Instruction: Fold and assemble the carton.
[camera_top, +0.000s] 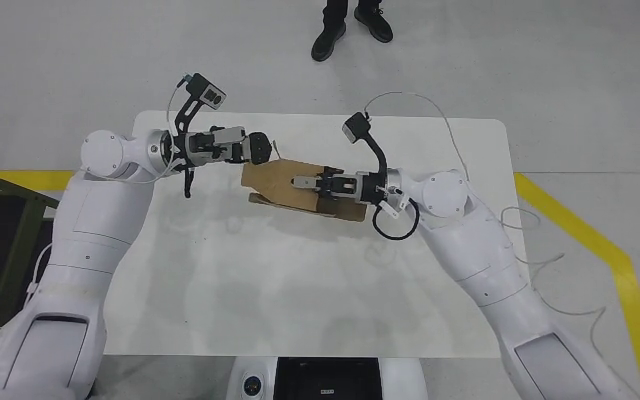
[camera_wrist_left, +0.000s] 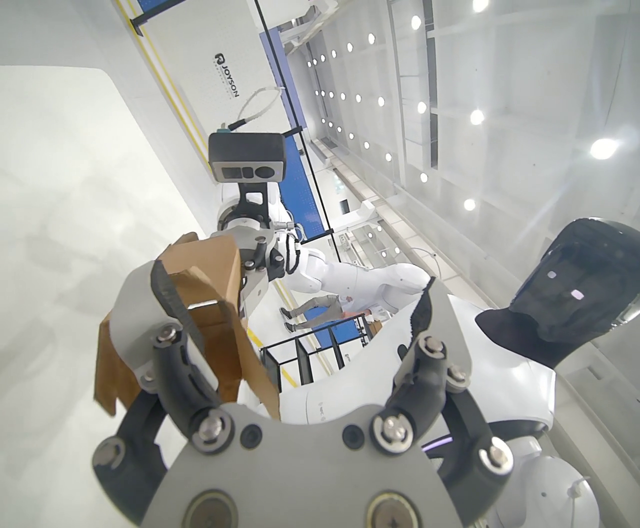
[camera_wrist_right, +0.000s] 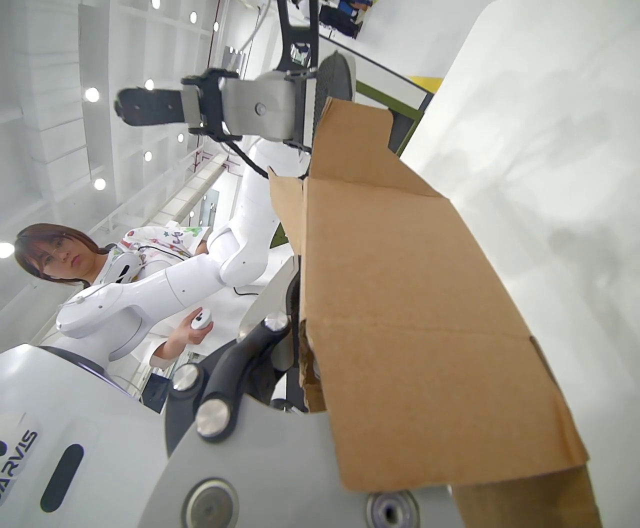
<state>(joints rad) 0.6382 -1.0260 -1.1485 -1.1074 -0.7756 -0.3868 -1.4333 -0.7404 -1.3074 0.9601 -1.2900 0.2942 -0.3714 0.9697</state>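
A brown cardboard carton is partly opened, with loose flaps, well above the white table near its far middle. My right gripper is shut on one carton wall. In the right wrist view one of its fingers presses against the carton, and the other is hidden behind the board. My left gripper is open beside the carton's end flap. In its own view the left gripper has its jaws spread wide, one finger right beside the carton. That finger pad sits by the flap's edge.
The table's near half and both sides are bare white surface. A person's feet stand beyond the far edge. A dark green object sits on the floor by the table, and yellow floor lines run past both ends.
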